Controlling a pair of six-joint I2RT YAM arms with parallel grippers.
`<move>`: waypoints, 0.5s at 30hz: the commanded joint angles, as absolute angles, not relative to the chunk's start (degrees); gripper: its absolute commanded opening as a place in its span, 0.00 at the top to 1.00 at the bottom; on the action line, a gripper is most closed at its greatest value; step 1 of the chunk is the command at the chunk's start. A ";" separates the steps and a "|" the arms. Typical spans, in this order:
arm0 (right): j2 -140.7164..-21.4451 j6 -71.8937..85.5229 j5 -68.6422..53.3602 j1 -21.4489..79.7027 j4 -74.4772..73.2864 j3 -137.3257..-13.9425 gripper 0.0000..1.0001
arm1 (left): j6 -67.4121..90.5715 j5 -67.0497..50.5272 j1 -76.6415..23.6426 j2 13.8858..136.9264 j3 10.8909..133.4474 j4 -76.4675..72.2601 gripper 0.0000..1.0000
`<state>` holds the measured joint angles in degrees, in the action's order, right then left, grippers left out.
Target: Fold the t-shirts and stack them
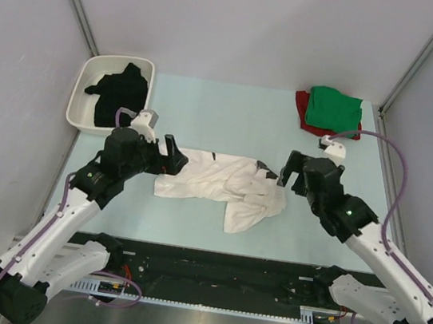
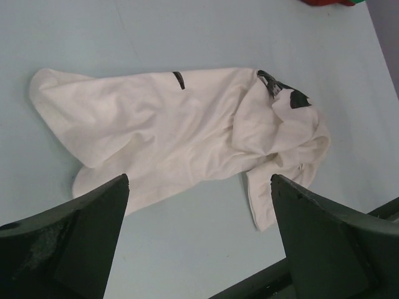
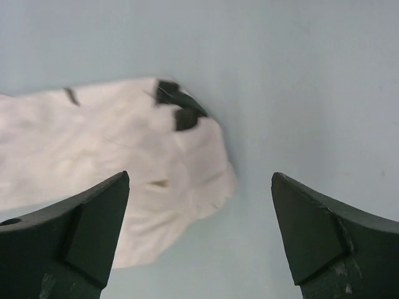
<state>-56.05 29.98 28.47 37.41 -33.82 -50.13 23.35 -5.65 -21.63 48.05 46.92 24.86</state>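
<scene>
I find the left fingers [image 2: 75, 243] and the right fingers [image 3: 324, 230] both spread wide, gripping nothing. The white t-shirt [image 1: 221, 183] lies crumpled mid-surface [image 1: 231, 116], between the two arms.

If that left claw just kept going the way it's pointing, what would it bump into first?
Most likely the white t-shirt, which lies crumpled on the table straight ahead of the open left gripper. Nothing else shows in between.
</scene>
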 commanded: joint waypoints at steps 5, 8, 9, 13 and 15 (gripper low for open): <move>-61.78 31.82 21.27 44.45 -30.06 -59.68 0.00 | 29.17 1.65 -30.13 57.47 44.39 24.08 0.00; -64.85 32.61 21.88 46.75 -30.32 -59.68 0.00 | 34.62 6.67 -31.81 61.87 43.07 26.45 0.00; -65.39 32.78 22.84 47.80 -30.58 -59.68 0.00 | 37.67 9.46 -31.73 62.31 42.46 26.89 0.00; -66.71 32.43 24.87 49.92 -31.55 -59.50 0.00 | 43.41 13.88 -31.64 64.68 39.20 26.46 0.00; -66.62 31.99 25.05 50.18 -31.73 -59.41 0.00 | 44.55 14.41 -31.64 66.35 39.29 25.76 0.00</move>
<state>-67.92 31.55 22.96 49.28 -31.62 -58.81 37.30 8.36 -31.59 64.55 39.38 26.74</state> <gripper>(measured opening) 0.994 0.996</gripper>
